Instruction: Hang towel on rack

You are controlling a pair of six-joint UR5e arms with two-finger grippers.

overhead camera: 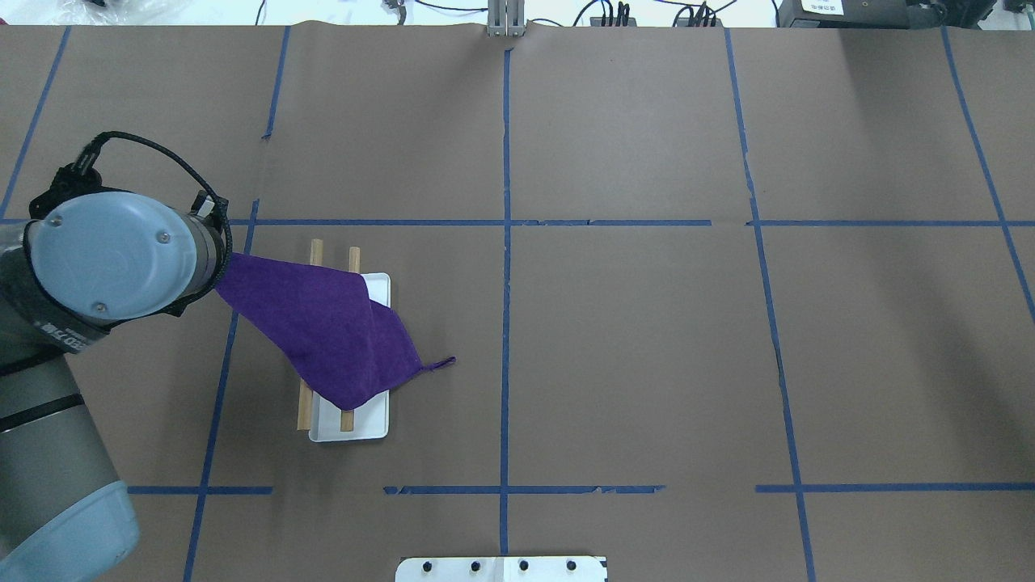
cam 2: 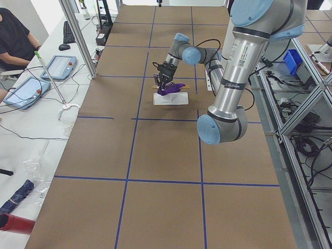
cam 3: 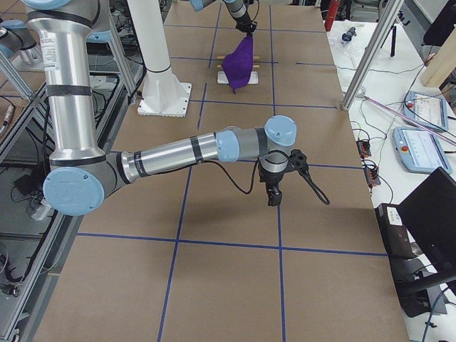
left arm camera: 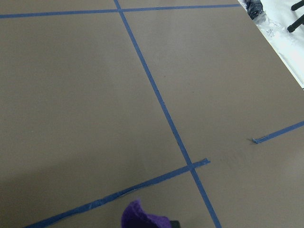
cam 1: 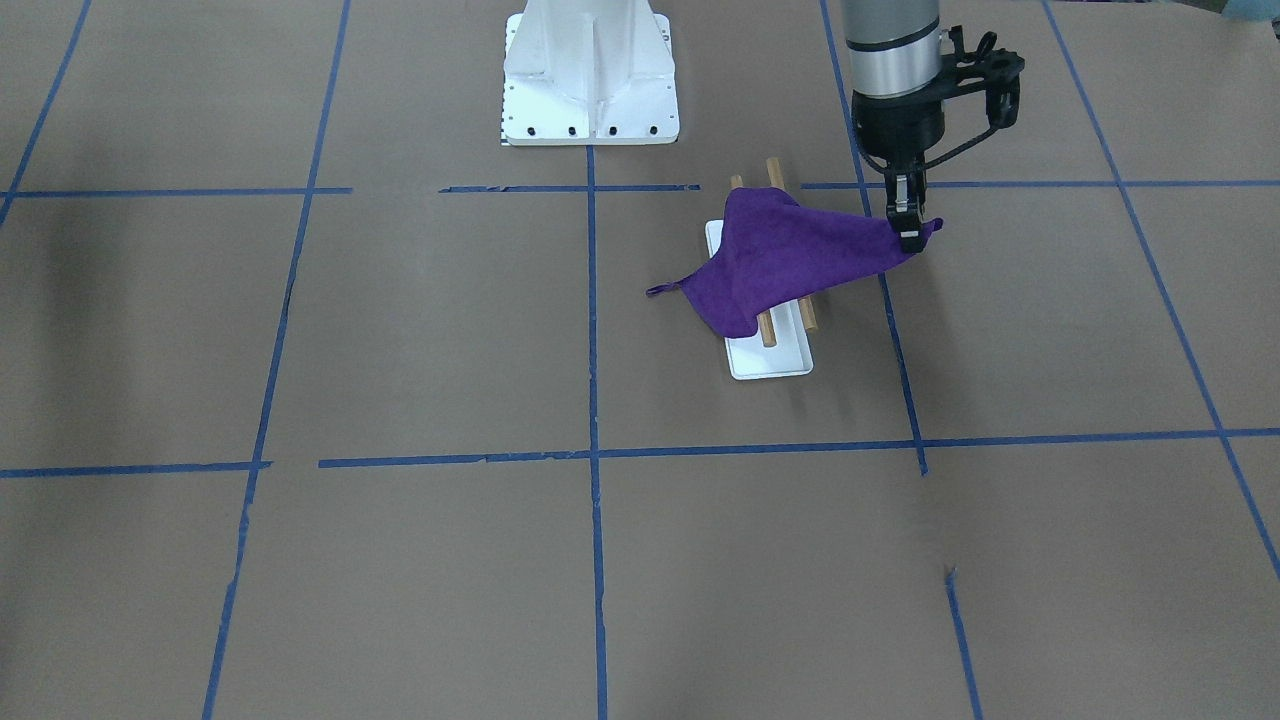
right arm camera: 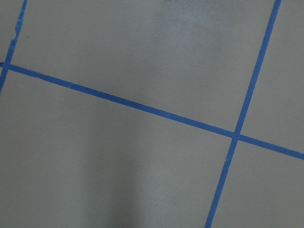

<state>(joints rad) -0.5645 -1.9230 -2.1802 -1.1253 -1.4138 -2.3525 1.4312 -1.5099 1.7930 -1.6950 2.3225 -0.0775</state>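
Note:
A purple towel (cam 1: 790, 260) lies draped across the two wooden dowels of the rack (cam 1: 768, 332), which stands on its white base (cam 1: 770, 365). One towel corner trails down to the table on the side away from my left gripper. My left gripper (cam 1: 908, 236) is shut on the opposite towel corner and holds it stretched out, raised beside the rack. In the overhead view the towel (overhead camera: 323, 323) covers the middle of the rack (overhead camera: 314, 250); my wrist hides the gripper there. A towel tip (left arm camera: 142, 219) shows in the left wrist view. My right gripper (cam 3: 273, 198) hovers over bare table far from the rack; I cannot tell whether it is open or shut.
The white bolted robot pedestal (cam 1: 590, 80) stands behind the rack. Blue tape lines (overhead camera: 505, 242) grid the brown table. Tablets and cables lie on a side desk (cam 2: 31, 88) where a person (cam 2: 10, 36) sits.

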